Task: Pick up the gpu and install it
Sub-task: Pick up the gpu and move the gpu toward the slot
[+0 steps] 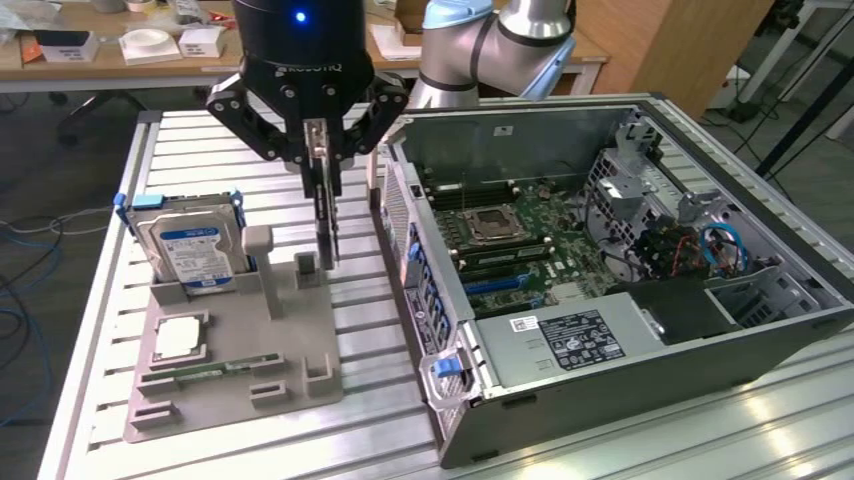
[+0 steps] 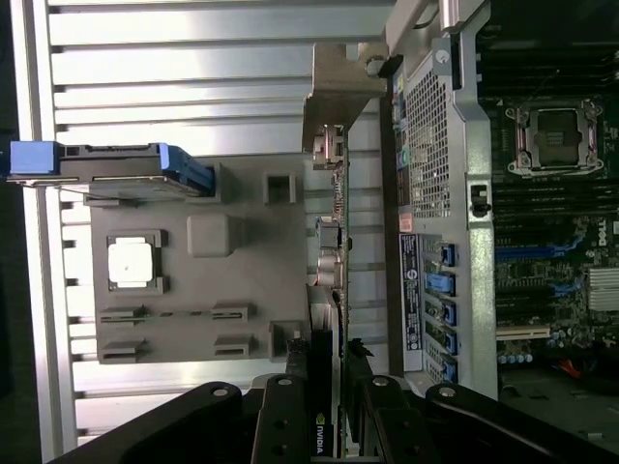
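Observation:
The gpu (image 1: 324,215) is a thin dark card hanging on edge, long side level. My gripper (image 1: 320,160) is shut on its upper part, one finger on each face. The card's lower edge is well above the table, to the right of the grey holder (image 1: 287,340). In the wrist view the gpu (image 2: 330,242) shows edge-on between the fingers (image 2: 293,372), its metal bracket (image 2: 340,92) at the far end. The card lies between the holder (image 2: 242,280) and the outer wall of the computer case (image 2: 426,145).
The open computer case (image 1: 441,380) lies on its side at the exterior view's right, with the motherboard (image 1: 527,250) exposed. On the holder stand a hard drive (image 1: 194,250) in a blue frame and a square processor chip (image 1: 178,338). The slatted metal table (image 1: 387,350) runs underneath.

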Controlling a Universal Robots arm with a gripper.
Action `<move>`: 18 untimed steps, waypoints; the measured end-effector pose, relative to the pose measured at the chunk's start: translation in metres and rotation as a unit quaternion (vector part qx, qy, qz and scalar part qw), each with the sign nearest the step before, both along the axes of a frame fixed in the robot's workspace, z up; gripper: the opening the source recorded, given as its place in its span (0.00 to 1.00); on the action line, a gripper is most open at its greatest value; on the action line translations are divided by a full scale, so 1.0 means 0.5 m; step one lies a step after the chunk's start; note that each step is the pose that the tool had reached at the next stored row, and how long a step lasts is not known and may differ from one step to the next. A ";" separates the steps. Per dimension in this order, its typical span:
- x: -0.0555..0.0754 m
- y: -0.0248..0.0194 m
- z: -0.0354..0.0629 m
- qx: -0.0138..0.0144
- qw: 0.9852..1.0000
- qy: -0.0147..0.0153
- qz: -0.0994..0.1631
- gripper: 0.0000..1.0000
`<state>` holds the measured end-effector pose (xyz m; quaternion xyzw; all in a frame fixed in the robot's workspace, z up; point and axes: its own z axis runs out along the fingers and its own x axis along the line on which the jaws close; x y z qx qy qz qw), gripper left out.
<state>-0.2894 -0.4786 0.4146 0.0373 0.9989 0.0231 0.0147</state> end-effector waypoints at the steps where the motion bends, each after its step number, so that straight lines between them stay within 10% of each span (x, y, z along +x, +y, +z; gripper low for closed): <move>1: 0.001 0.0000 0.000 0.000 1.000 0.000 0.000 0.26; 18: 0.019 0.0000 0.000 0.000 1.000 0.000 0.000 0.26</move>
